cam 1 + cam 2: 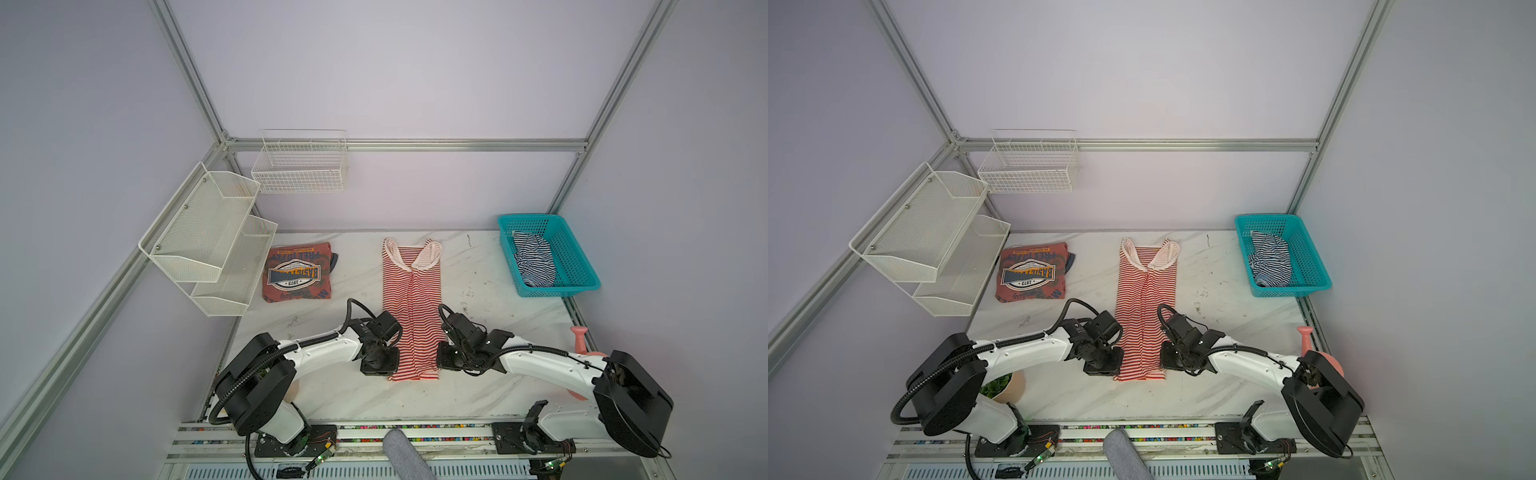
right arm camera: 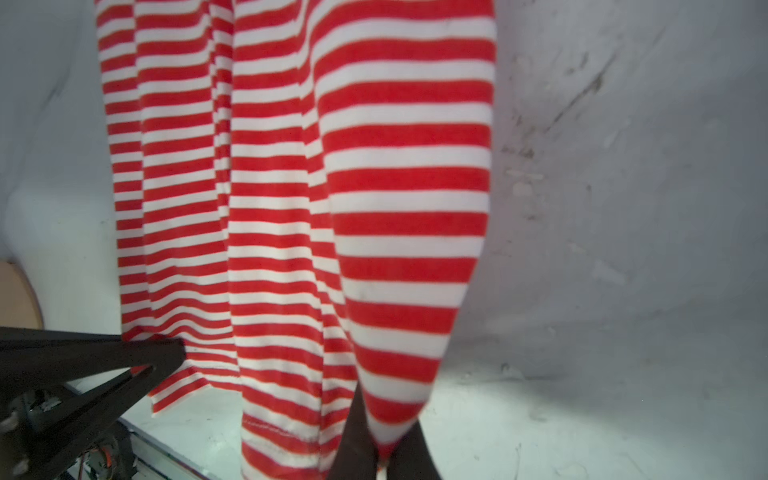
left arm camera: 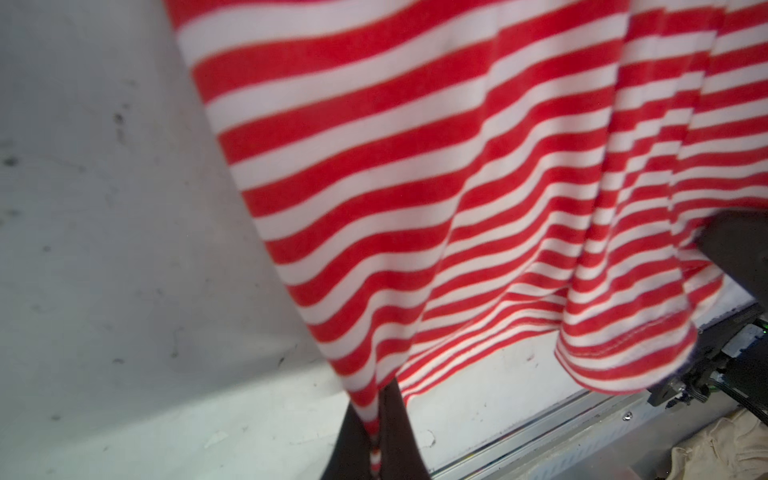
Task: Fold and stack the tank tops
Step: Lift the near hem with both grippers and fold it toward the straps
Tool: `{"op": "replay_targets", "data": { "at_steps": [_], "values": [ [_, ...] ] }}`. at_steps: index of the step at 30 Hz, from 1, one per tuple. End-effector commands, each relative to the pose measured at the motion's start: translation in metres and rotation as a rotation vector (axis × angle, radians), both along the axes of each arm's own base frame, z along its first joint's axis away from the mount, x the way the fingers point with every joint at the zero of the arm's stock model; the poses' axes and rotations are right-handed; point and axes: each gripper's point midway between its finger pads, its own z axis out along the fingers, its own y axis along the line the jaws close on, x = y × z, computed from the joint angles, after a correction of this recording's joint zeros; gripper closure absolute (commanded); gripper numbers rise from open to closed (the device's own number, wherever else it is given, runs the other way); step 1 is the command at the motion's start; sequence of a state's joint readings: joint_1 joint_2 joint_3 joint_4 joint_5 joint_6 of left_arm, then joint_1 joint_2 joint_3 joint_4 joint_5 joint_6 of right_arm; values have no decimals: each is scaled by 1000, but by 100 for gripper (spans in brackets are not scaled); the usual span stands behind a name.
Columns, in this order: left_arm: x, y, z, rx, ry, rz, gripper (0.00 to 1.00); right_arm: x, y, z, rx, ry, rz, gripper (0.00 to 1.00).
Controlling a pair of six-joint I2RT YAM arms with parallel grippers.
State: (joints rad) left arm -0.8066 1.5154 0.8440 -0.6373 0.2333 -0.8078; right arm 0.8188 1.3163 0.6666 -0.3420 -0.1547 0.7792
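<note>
Fingers (image 3: 399,432) pinching red-striped tank top (image 1: 411,299) hem corners, open table (image 1: 415,399) alongside

Both top views hang high over the near edge, tilted down and back across the whole table (image 1: 478,266) to the wall (image 1: 415,187). Near-twin pictures, shifted sideways a touch. Wrist cameras sit right down close: stripes of the red top (image 3: 415,166) fill each. Left wrist looks along its own fingers (image 3: 399,436), catching the right arm (image 3: 744,257) at the edge; right wrist mirrors it, left arm (image 2: 62,353) in the corner. All four share that top's hem.
</note>
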Motion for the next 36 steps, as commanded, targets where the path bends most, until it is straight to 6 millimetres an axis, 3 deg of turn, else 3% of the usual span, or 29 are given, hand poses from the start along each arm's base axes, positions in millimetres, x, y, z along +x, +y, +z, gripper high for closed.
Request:
{"op": "replay_targets", "data": {
  "at_steps": [1,8,16,23,24,30,36],
  "values": [
    [11,-7,24,-32,-57,17,100,3,-3,20,-6,-23,-28,100],
    [45,-12,68,-42,-180,58,100,21,2,53,20,-90,-57,100],
    [89,-12,109,-85,-289,110,100,49,0,60,6,-121,-67,100],
    [122,-15,127,-109,-332,109,100,92,-9,83,28,-181,-65,100],
    [128,-15,129,-112,-337,110,100,99,-8,76,17,-168,-50,100],
    [168,-16,143,-132,-377,107,100,143,-5,82,26,-185,-18,100],
    [202,-14,143,-119,-387,116,100,183,1,82,40,-191,1,100]
  ]
}}
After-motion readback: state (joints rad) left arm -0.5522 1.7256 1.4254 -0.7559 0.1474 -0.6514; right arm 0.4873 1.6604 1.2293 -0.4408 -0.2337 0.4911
